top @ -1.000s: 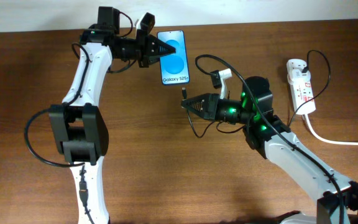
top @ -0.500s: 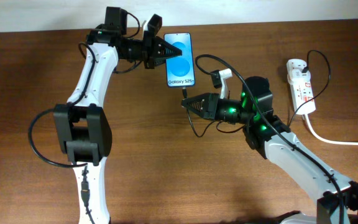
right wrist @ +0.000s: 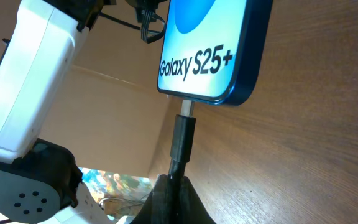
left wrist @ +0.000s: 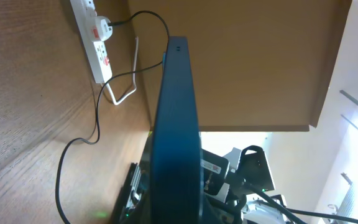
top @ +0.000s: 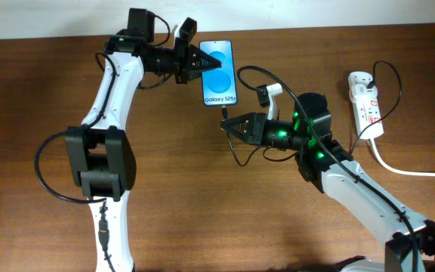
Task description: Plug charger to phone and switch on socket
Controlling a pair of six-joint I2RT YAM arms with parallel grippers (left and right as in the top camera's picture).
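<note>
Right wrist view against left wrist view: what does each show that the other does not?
Only the right wrist view shows the phone screen with its Galaxy S25+ text, and the charger plug tip meeting the phone's bottom edge, pinched in the right claw. Only the left wrist view shows the socket with a black plug in it. Both show the phone, the charger cable and the wooden table.

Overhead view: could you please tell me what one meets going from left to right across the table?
The left gripper, phone, right gripper, socket.
</note>
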